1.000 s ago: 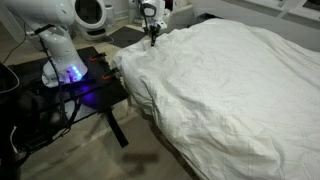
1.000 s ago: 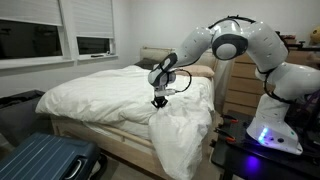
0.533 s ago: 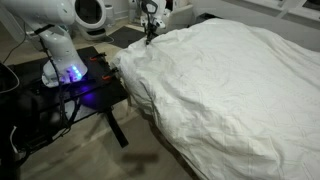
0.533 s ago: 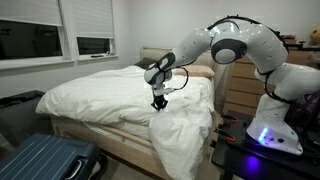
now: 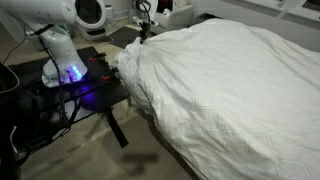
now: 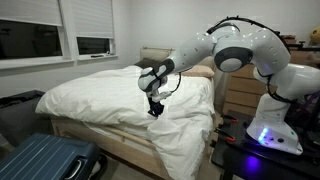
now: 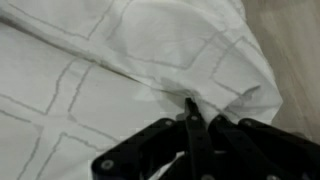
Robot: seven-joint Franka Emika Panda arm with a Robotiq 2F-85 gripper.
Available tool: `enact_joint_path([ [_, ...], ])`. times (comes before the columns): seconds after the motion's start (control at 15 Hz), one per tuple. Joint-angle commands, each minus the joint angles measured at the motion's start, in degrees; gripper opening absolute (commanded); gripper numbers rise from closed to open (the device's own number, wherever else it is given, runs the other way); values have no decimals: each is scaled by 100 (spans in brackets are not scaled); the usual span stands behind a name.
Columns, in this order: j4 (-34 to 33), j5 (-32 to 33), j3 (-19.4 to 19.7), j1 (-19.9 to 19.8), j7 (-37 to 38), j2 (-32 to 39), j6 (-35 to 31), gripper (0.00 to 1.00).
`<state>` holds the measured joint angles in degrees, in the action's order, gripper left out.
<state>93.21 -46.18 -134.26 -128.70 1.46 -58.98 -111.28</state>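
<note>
1. In an exterior view, the gripper points down at the far corner of the white duvet, its jaws closed on a pinch of the cloth. The duvet rises to a small peak at the jaws and spreads away from them toward the near side.
2. Counted here: one duvet, one gripper, and one arm base glowing blue on one black stand.
3. Against the picture a second ago, the gripper has shifted slightly up and toward the left of the frame. The duvet's peak has gone with it, and the jaws were shut then too.
4. In an exterior view, the gripper hangs over the edge of the bed nearest the camera, clamped on a fold of the duvet. Cloth lies under and on both sides of the jaws, and a flap hangs down the bed's side below them.
5. Counted here: one duvet, one arm, one blue suitcase on the floor, and two windows.
6. Since a second ago, the gripper has moved slightly down in the frame, drawing the held fold along.
7. In the wrist view, the black fingers of the gripper are pressed together with a ridge of the duvet caught between their tips. The rest of the cloth, lined with a grey grid, fills the picture above and left of the jaws. This view shows one duvet and one gripper.
</note>
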Motion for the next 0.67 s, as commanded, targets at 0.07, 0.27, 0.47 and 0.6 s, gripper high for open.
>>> enact_joint_path([
  [0.07,-149,-133,130,433,-688,-153,204,1],
  [0.27,-160,-213,120,564,-1200,-130,152,1],
  [0.47,-195,-350,50,448,-1775,-8,254,1],
  [0.6,-232,-420,24,379,-2070,25,311,1],
])
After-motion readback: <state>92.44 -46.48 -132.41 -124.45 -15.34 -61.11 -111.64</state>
